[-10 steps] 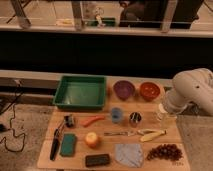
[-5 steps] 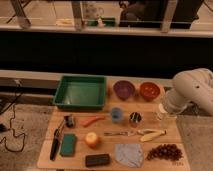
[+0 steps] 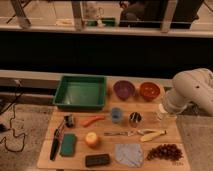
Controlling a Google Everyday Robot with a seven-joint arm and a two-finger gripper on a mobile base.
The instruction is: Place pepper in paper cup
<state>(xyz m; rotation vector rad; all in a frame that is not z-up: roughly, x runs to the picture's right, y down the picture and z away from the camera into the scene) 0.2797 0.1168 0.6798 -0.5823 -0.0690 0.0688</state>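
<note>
Nothing has moved in the past second. My gripper (image 3: 168, 106) still hangs at the right side of the wooden table (image 3: 47, 160), fingers apart and empty, just above the paper cup (image 3: 160, 116). The pepper (image 3: 93, 120) lies untouched left of the blue cup (image 3: 116, 115), so I judge the pick-up hasn't begun.

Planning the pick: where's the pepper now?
Camera view: the pepper lies left of centre, beside the blue cup, below the green tray; the gripper hangs at the table's right edge.
</note>
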